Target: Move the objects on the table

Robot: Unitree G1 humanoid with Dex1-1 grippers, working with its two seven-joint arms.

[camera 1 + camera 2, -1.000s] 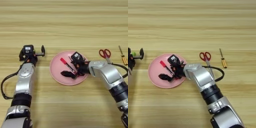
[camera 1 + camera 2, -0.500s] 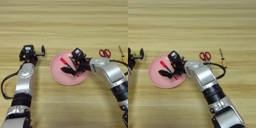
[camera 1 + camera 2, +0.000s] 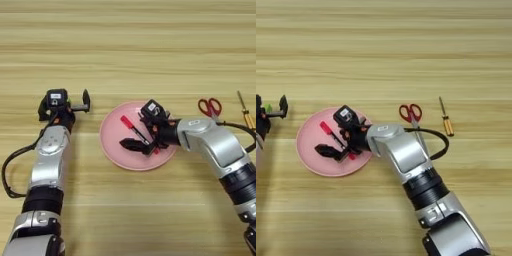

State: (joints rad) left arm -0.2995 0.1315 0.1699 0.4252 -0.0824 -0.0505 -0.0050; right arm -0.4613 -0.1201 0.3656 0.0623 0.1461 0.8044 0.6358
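A black barrel with red ends marks out the marker pen (image 3: 132, 129), which lies slantwise inside the round pink plate (image 3: 111, 146) on the pale wooden worktop (image 3: 125, 50). The right claw (image 3: 141, 146) is reached over the plate from the right, its black fingers low over the pen's black barrel. Those fingers are open, pinching neither the pen nor the thin black tweezer-like piece.

The pen is judged light, stiff and smooth, so it is likely to roll or pivot if gripped near one tip. A hold across the middle of the barrel is advised, with the fingers set square to its length. The tweezer-like piece, if present under the fingers, would be thin and springy and is best taken at its joined end.

The left claw (image 3: 83, 103) is parked left of the plate, fingers spread, holding nothing. Red-handled scissors (image 3: 410, 112) and a screwdriver (image 3: 444, 119) lie well to the right.
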